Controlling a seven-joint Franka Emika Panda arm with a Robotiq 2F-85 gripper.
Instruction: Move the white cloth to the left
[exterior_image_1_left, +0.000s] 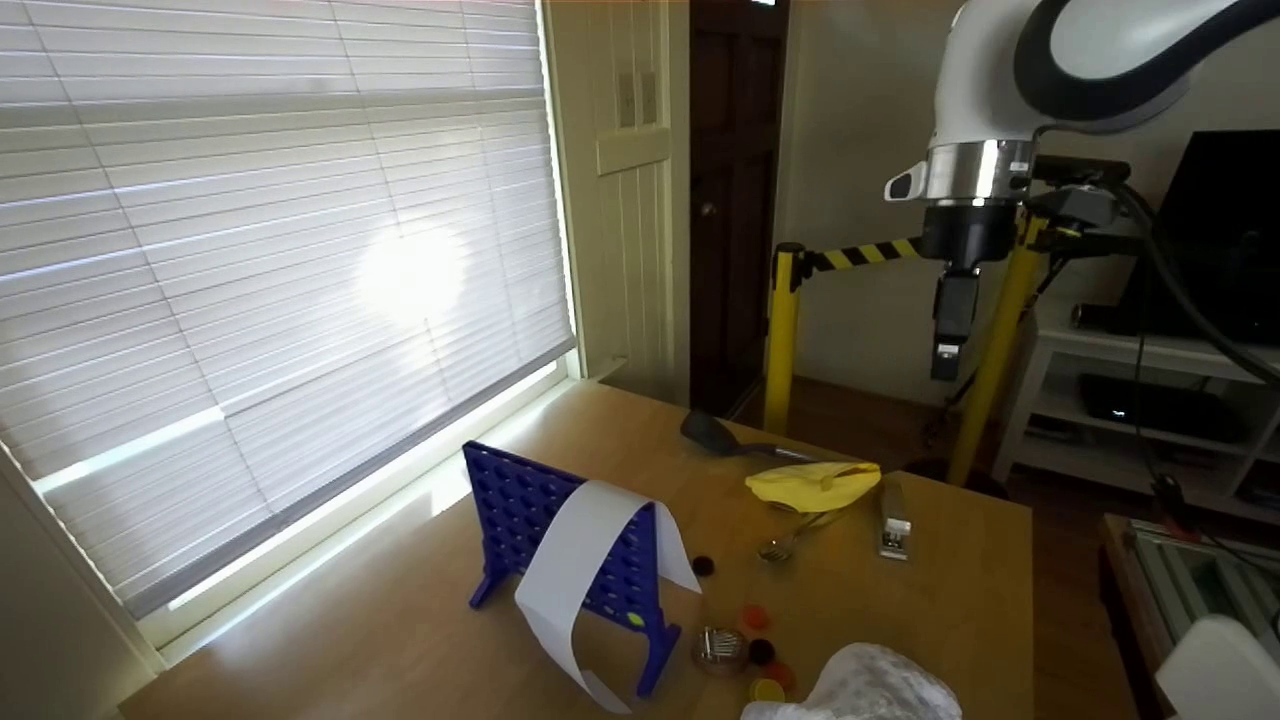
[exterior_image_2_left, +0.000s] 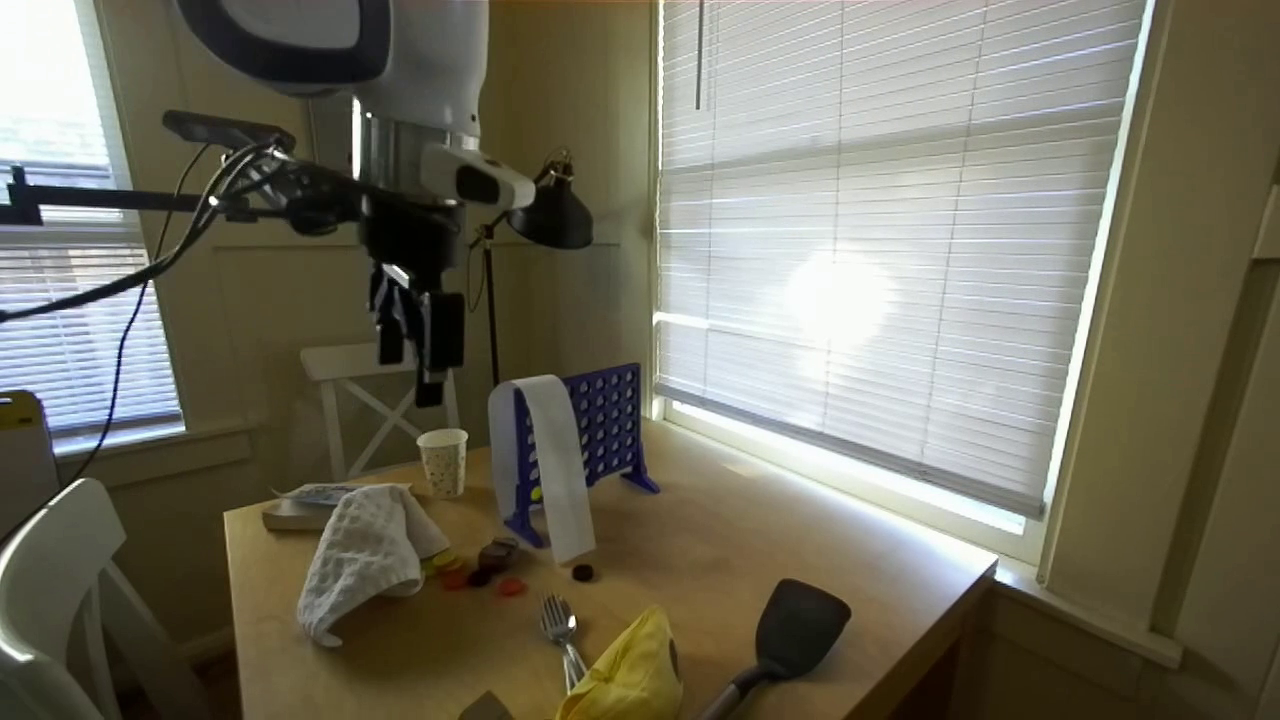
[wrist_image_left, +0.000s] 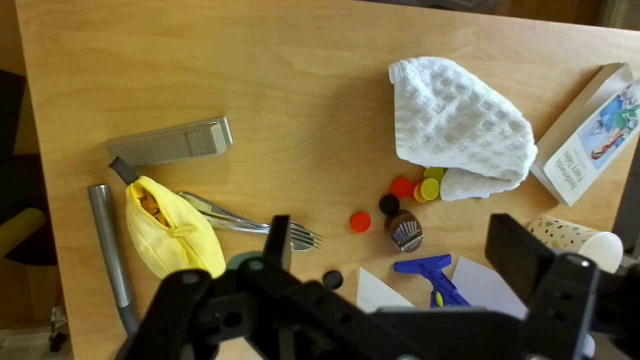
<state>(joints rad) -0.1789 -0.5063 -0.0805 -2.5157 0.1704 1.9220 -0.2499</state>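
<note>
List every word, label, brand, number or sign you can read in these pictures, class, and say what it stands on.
"Andersen's Fairy Tales": on the thick, white-covered book; the first word's ending is blurred.
Square patch on the silver-grey metal stapler: too small to read.
Pale mark on the robot's silver metal wrist ring, in an exterior view: too small to read.

In both exterior views, we see glare (exterior_image_1_left: 410, 275) through the lowered blind (exterior_image_1_left: 270, 230) beside a wooden table (exterior_image_2_left: 720, 540). In an exterior view, we identify a dark panelled door (exterior_image_1_left: 735, 200) and a white shelf unit (exterior_image_1_left: 1190, 358).
</note>
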